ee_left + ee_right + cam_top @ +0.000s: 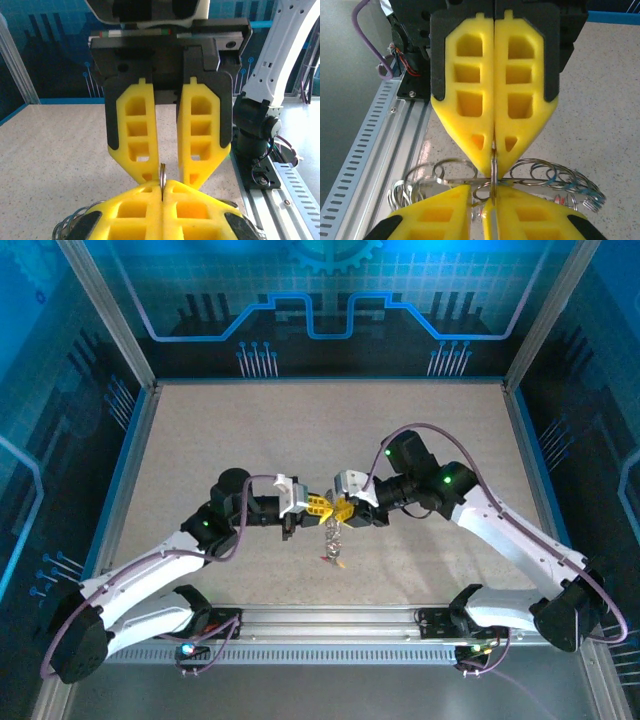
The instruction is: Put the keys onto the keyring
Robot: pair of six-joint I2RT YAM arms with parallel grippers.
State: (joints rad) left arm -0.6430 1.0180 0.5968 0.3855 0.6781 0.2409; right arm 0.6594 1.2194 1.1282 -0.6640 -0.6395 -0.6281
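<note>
Left gripper [494, 147] is pressed together on a thin silvery edge, by my reading the keyring [162, 172], held upright and edge-on; right gripper [171, 176] faces it tip to tip from the keyring's far side, its fingers narrowly parted astride that same edge and not plainly clamping it; both arms are equally near. Below the keyring the keys [332, 542] and wire loops [535, 172] hang towards the worktop [300, 440]; the coming move likely turns on the keyring's plane lying along the line between the two grippers.
</note>
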